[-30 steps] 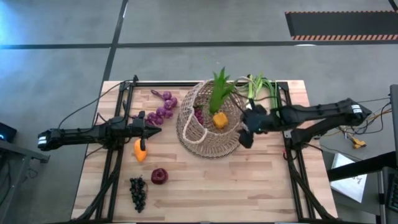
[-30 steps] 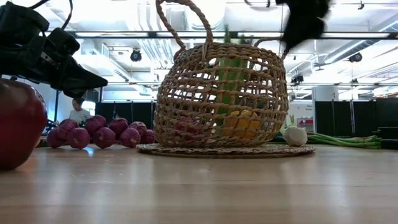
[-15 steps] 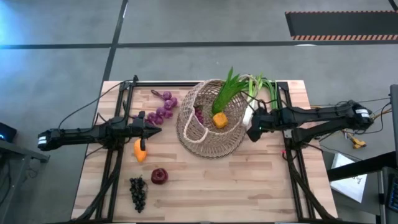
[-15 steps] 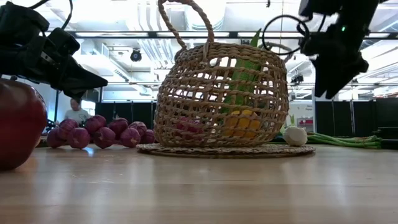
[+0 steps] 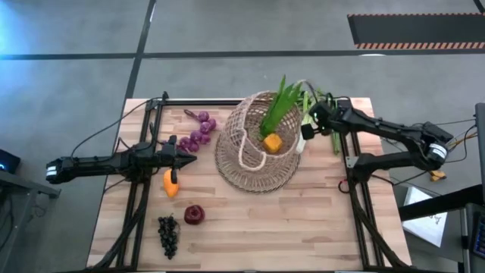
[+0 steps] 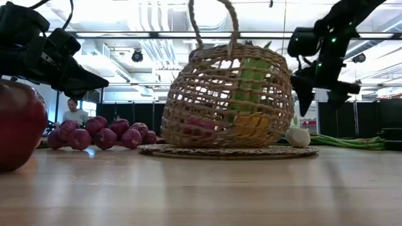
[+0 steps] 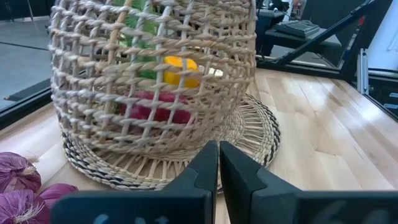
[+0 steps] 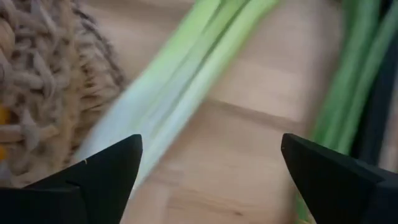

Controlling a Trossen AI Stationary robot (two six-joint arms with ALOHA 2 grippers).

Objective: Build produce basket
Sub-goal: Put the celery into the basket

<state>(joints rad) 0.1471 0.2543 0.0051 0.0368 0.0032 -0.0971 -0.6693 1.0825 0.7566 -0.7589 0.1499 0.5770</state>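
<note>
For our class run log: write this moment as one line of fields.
left gripper: shut, waiting by onions | right gripper: open over leek beside basket | apple: on table

A round tan wicker basket [image 6: 232, 100] with a loop handle sits on a flat woven mat [image 6: 226, 150], green leaves and orange fruit showing through its weave. Purple onions [image 6: 100, 133] lie left; a dark red apple [image 6: 19, 125] sits near left. A dark gripper [image 6: 317, 94] hangs right of the basket.
</note>
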